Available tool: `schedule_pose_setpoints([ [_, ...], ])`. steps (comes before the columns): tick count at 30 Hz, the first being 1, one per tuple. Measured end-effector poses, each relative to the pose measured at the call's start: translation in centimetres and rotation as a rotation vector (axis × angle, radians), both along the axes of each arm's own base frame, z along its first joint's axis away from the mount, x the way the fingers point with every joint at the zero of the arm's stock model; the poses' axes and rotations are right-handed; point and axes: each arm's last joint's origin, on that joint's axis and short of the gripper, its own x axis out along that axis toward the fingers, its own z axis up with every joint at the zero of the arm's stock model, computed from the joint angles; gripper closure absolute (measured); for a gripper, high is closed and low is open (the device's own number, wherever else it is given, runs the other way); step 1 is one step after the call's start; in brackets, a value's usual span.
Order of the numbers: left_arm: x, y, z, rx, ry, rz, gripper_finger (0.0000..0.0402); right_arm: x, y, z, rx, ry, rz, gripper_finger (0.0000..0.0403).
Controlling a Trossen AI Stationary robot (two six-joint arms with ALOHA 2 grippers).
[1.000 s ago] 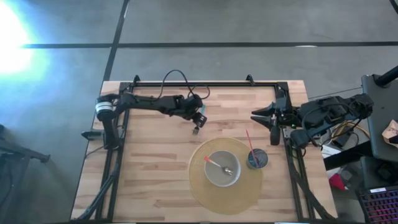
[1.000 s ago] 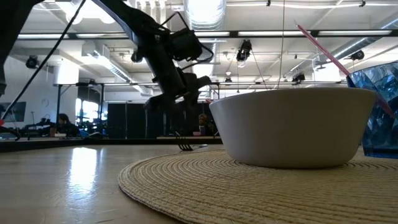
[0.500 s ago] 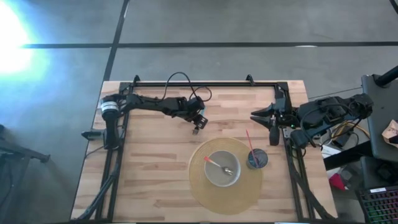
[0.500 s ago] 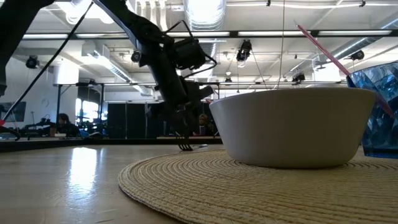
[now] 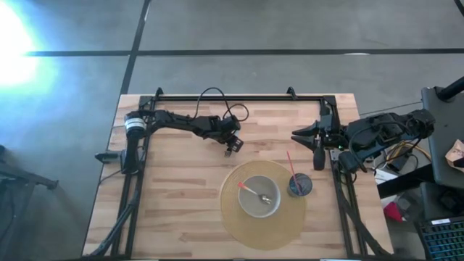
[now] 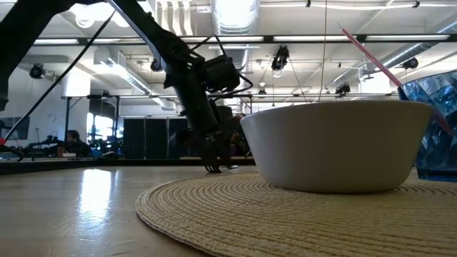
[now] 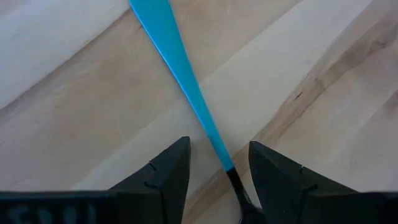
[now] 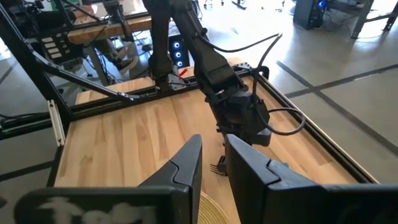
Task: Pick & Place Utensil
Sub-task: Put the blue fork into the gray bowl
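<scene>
High view first: the pale, plank-grained wooden surface (image 5: 174,203) carries a round woven placemat (image 5: 233,217), and on it sits a smooth grey bowl (image 5: 259,197) with a spoon (image 5: 255,193) lying inside, its handle tip orange. On the mat's right edge stands a blue faceted cup (image 5: 299,185) with a thin red straw (image 5: 291,168). The left gripper (image 5: 230,147) reaches toward the middle of the surface, over a small fork (image 5: 227,153) lying off the mat. The right gripper (image 5: 319,151) waits near the surface's right edge.

Low view: the mat's coiled, ribbed weave fills the foreground, the bowl (image 6: 335,146) rises matte and rounded, and the fork's (image 6: 213,168) tines rest on the wood beneath the dark left arm.

Left wrist view: the fork's (image 7: 180,81) flat, tapering bright-blue plastic handle runs between two blunt black fingers (image 7: 163,177) that stand apart on either side of it, not pressing it.

Right wrist view: its two angular dark fingers (image 8: 184,168) sit close, a narrow gap between them, with nothing held.
</scene>
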Motion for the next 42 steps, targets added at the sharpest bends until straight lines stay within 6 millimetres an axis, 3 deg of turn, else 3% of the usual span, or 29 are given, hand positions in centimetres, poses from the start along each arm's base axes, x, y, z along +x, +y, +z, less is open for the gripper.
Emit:
schedule_pose_setpoints([
  [10, -0.3, 0.1, -0.4, 0.095, 0.087, -0.024, 0.0247, 0.0, 0.0, 0.0, 0.0, 0.001, 0.0, 0.0335],
  [24, -0.5, 0.1, -0.5, 0.168, 0.153, -0.147, 0.039, 0.0, 0.0, 0.0, 0.001, 0.001, 0.0, 0.0335],
  [36, -0.7, -0.3, -0.1, 0.183, 0.174, -0.18, 0.0395, 0.0, 0.0, -0.1, 0.004, 0.008, 0.008, 0.0335],
  [42, -1.2, -1.0, 1.5, 0.235, 0.181, -0.175, 0.0398, 0.0, 0.1, -0.1, 0.009, 0.013, 0.029, 0.0335],
])
